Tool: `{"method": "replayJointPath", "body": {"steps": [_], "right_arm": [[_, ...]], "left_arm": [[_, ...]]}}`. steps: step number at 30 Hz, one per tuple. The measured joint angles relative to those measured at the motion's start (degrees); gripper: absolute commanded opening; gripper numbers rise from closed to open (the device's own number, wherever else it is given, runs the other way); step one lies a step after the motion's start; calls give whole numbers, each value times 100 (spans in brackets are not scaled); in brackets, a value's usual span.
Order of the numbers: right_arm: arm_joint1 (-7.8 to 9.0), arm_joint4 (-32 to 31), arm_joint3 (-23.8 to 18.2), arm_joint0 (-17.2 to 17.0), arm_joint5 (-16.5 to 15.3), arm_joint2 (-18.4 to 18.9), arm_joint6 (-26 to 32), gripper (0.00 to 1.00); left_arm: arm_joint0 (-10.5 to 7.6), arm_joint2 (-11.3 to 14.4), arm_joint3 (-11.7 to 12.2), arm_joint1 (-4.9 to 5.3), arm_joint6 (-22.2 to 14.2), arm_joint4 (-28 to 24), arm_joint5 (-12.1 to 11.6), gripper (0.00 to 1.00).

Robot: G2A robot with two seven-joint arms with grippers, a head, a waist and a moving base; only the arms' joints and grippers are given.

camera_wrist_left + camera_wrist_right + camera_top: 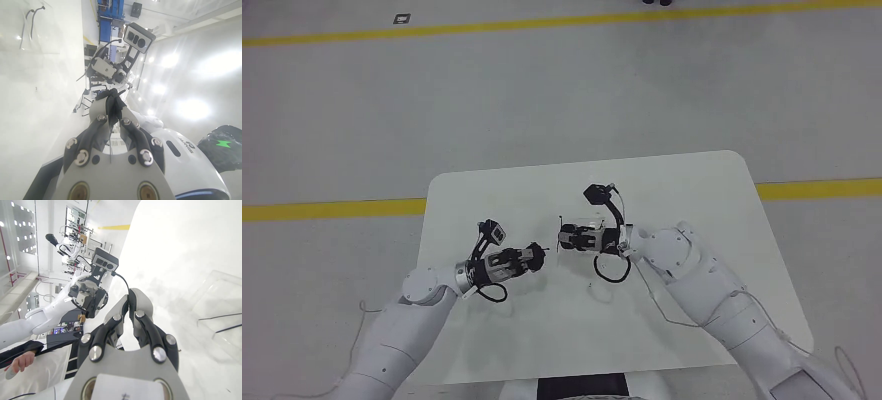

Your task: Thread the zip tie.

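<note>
My left gripper [114, 94] is shut on a thin black zip tie [112, 121] that runs back between its fingers. It hovers over the middle of the white table [692, 200], and my left gripper [539, 255] points at my right gripper [562, 238] across a small gap. My right gripper [129, 302] is shut on a second black zip tie [126, 283], whose head [113, 273] curves out past the fingertips. In the left wrist view, my right gripper [100, 66] holds that tie with its head [119, 40] on one side and its tail [79, 78] on the other.
A clear plastic tray [43, 47] lies on the table beside the grippers and holds spare black zip ties [32, 19]. The same tray [223, 291] sits next to my right gripper. A small dark speck [589, 287] lies near the table's middle.
</note>
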Motion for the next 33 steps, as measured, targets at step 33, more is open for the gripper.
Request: {"method": "replayJointPath", "body": {"steps": [33], "right_arm": [[92,-234,-1270,-909,510,197,-1037,0]], "left_arm": [[295,-62,56,21,485,-90,0,0]]}}
